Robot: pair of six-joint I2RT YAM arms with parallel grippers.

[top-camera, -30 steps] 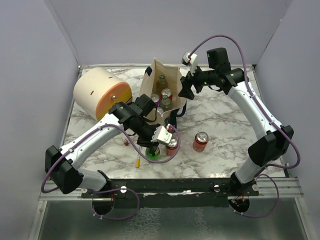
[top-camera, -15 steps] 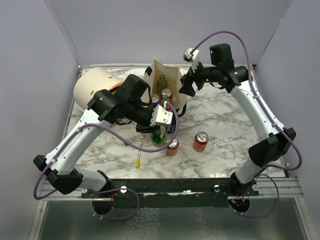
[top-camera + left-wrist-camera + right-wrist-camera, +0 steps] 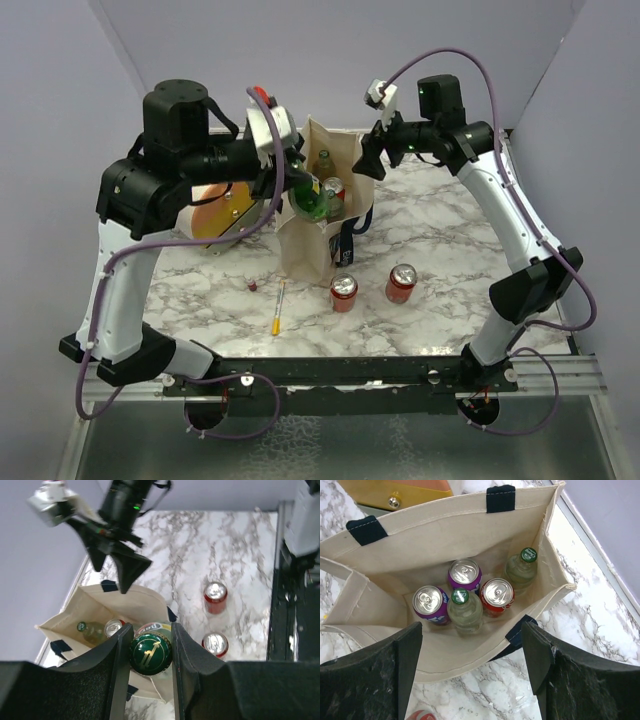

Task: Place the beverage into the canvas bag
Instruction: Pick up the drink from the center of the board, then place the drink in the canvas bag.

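The canvas bag [image 3: 306, 252] stands upright mid-table, cream with navy handles, mouth open. Inside it [image 3: 445, 530] are two purple cans, a red can [image 3: 496, 594] and two clear bottles with green caps. My left gripper [image 3: 292, 182] is shut on a green bottle [image 3: 308, 197], the beverage, held in the air over the bag's left rim. In the left wrist view its green cap with a gold mark [image 3: 150, 653] sits between the fingers [image 3: 119, 660]. My right gripper [image 3: 368, 166] hangs open over the bag's right rim [image 3: 471, 635], holding nothing.
Two red cans [image 3: 343, 292] [image 3: 401, 282] stand on the marble in front of the bag. A cream-and-orange drum [image 3: 213, 208] lies left of the bag, behind my left arm. A yellow pen [image 3: 277, 311] and a small red bit [image 3: 252, 285] lie near the front.
My left arm has lifted the green bottle from the table in front of the bag, up and back to the bag's mouth. The right gripper has barely shifted.
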